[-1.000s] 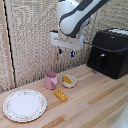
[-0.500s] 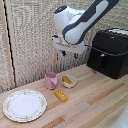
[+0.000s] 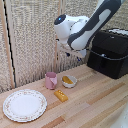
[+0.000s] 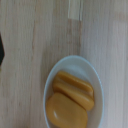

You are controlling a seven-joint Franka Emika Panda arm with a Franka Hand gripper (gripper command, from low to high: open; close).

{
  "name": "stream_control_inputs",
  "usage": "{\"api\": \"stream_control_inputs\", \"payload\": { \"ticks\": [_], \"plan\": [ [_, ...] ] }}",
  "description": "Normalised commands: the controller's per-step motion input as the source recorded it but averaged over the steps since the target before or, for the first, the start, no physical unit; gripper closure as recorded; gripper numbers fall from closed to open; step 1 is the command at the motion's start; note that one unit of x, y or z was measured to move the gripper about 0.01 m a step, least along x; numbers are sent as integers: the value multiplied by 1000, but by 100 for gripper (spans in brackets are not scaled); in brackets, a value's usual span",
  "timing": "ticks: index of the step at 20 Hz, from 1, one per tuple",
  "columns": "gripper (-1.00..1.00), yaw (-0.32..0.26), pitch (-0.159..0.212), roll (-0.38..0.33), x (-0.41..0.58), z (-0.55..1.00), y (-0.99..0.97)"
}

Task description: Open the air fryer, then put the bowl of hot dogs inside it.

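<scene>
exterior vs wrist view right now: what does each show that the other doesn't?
Exterior only: the arm, the air fryer with its handle and drawer shut, a pink cup, an orange block and a patterned plate.
Wrist only: a close look down into the bowl, nothing else new.
Both: the white bowl with the hot dogs on the wooden table.

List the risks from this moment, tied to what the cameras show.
1. The air fryer drawer looks shut, so a bowl grabbed now would probably have nowhere to go.
2. The bowl sits right beside the pink cup; a descent could knock the cup over.
3. The hot dogs lie in the shallow bowl, so a tilted lift might spill them.
</scene>
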Motion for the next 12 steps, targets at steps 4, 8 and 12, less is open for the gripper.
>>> {"api": "stream_control_inputs", "payload": {
  "ticks": [4,8,12],
  "plan": [
    [-100,0,-72,-201,-93,-234,-480],
    [-100,7,-38,-166,-79,-242,-548],
    [-100,38,-29,-156,-88,-254,-562]
  ]
}}
